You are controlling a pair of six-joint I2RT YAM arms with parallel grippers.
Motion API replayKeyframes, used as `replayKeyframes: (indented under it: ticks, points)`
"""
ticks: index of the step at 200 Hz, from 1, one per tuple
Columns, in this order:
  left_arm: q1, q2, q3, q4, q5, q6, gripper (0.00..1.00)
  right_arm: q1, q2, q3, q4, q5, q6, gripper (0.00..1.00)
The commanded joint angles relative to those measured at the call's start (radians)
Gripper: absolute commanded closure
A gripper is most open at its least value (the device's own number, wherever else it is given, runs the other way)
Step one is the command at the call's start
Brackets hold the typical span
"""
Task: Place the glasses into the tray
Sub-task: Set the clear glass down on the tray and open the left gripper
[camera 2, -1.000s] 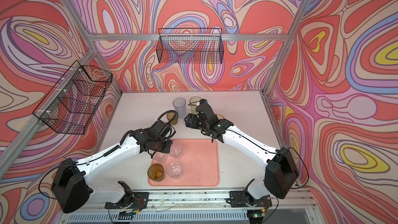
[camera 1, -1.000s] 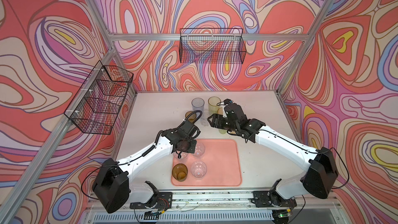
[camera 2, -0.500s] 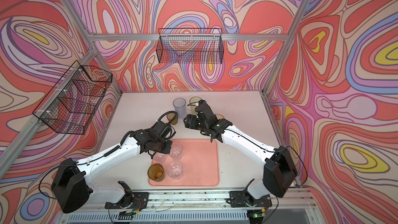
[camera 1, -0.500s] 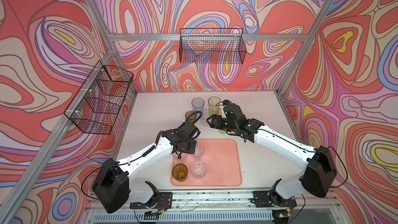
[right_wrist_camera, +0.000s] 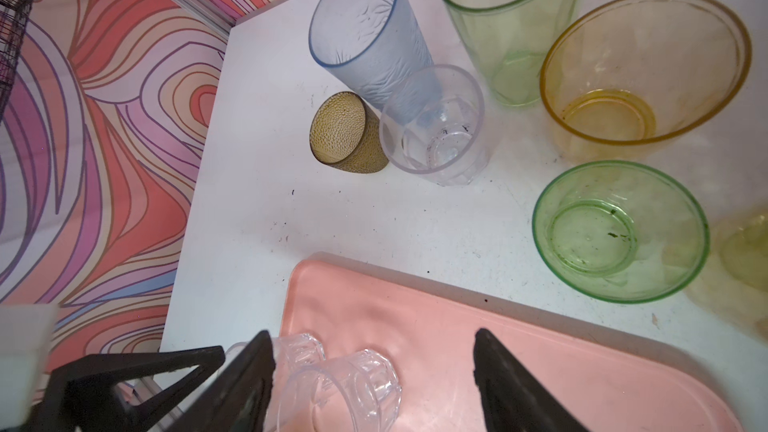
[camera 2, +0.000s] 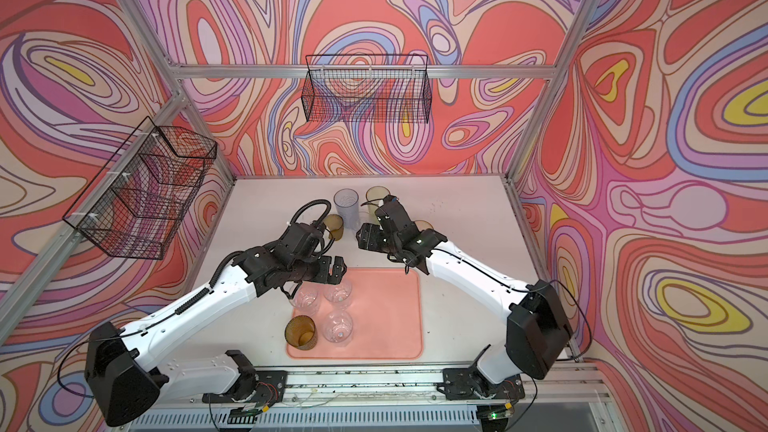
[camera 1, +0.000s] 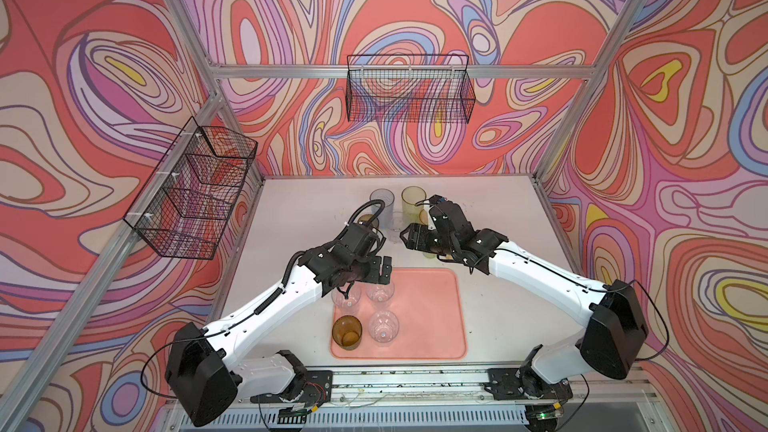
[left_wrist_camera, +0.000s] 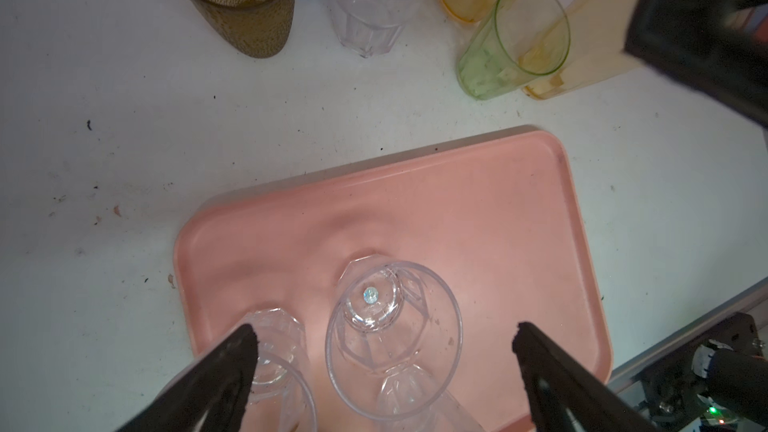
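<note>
Looking at the left claw (camera 1: 382, 271), the big change is that a second ago it was pinched shut and now its jaws are spread wide. The clear faceted glass (left_wrist_camera: 374, 305) it hovers over stands upright on its own on the tray (camera 1: 428, 313), with the fingers clear of it on either side.

That makes four on the pink tray, all bunched in the left half: a second clear one (camera 1: 347, 299) just beside it, plus a brown tumbler (camera 1: 347, 332) and a third clear one (camera 1: 383, 326) in the near row.

The right claw (right_wrist_camera: 372, 336) has barely budged. Its jaws are apart with nothing between them, and it hangs over the tabletop (camera 1: 299, 218) just past the tray's far edge.

The rest are still out on the tabletop: a tall pale blue glass (camera 1: 382, 203), a tall yellow-green glass (camera 1: 412, 203), another brown one (camera 1: 368, 222) behind the left arm's cable loop, and a clear one (camera 1: 397, 224). The right arm hides most of the green tumbler (right_wrist_camera: 619, 234) and the yellow-orange tumbler (right_wrist_camera: 644, 76) in both top views.

Two black wire baskets (camera 1: 409, 89) hang on the walls.
</note>
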Motion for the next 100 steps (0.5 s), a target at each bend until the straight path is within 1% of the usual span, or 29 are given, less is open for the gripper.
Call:
replayKeyframes:
  ticks: [1,29,57,100]
  points:
    - [-0.007,0.015,0.047,0.02,0.011,-0.013,0.0,-0.005,0.022,0.031,-0.032,0.022,-0.022,0.24]
    - [-0.007,0.043,0.044,0.055,0.017,-0.015,0.0,-0.005,0.042,0.074,-0.089,0.041,-0.042,0.24]
    - [-0.007,0.069,0.059,0.061,0.02,-0.009,0.0,-0.005,0.036,0.074,-0.092,0.052,-0.06,0.24]
    - [0.0,0.085,0.085,0.043,-0.033,0.012,0.0,-0.005,0.067,0.1,-0.122,0.054,-0.067,0.25]
